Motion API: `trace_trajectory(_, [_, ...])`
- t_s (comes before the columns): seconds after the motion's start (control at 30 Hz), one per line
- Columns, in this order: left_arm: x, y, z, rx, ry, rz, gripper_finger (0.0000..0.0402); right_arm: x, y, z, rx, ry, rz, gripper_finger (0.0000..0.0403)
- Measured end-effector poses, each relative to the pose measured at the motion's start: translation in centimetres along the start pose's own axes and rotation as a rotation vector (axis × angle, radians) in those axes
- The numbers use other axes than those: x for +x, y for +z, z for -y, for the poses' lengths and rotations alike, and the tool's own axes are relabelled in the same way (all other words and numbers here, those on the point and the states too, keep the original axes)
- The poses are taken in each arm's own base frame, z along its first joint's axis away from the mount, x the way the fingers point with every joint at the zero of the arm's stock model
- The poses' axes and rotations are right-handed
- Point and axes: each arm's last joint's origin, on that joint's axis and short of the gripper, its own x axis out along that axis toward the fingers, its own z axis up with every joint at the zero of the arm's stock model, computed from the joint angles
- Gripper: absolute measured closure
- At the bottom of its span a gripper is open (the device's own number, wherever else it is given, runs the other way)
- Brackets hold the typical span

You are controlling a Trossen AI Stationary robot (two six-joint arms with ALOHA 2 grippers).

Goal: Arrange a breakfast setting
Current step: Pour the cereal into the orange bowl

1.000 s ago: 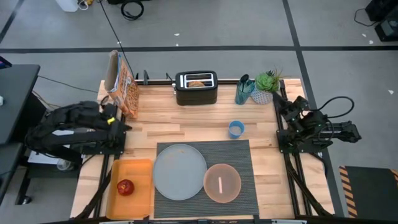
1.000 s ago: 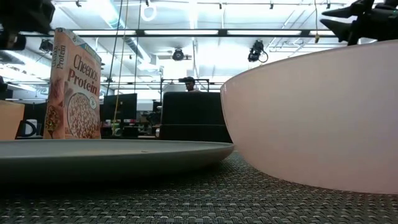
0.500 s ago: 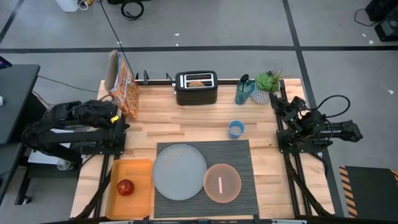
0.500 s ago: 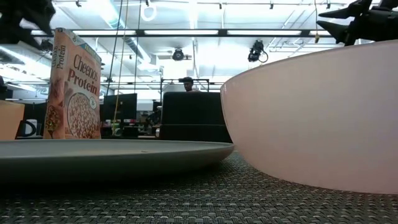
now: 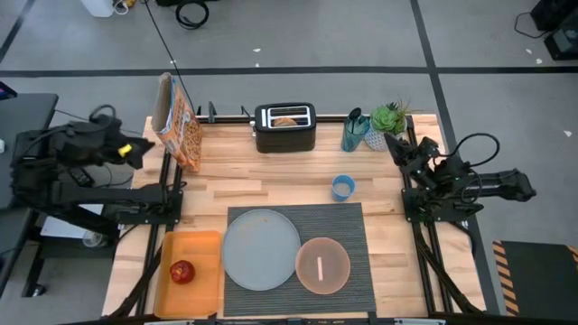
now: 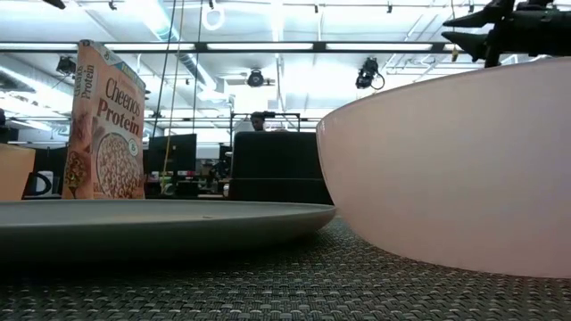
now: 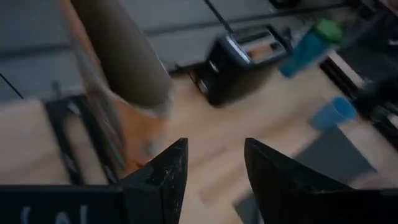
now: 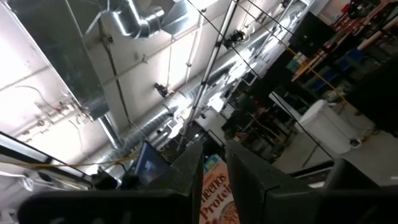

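The left end effector hangs released, fingers apart on nothing, beside the cereal box at the desk's far left. I'd approach the box squarely and grip its narrow sides. The pink bowl waits on the mat, near right.

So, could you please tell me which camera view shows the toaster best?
The high view: the toaster shows whole from above, both slots visible. The left wrist view shows it blurred; in the low view it is only a dark block; the right wrist view misses it.
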Motion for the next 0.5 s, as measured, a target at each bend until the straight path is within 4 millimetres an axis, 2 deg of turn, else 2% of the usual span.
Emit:
trace_trajectory(0.13, [0.6,-0.4,-0.1,0.018,0.062,0.009,0.0232,0.2,-0.5,0.1,-0.002,-0.024,-0.025,0.0325])
trace_trajectory(0.23, [1.5,-0.9,0.2,0.037,0.068,-0.036,0.021,0.3,-0.8,0.2,0.02,-0.033,-0.035,0.0325])
trace_trajectory(0.5, [5.1,-3.1,0.8,0.043,0.147,-0.173,0.0088,0.4,-0.6,0.1,0.042,-0.027,-0.013,0.0325])
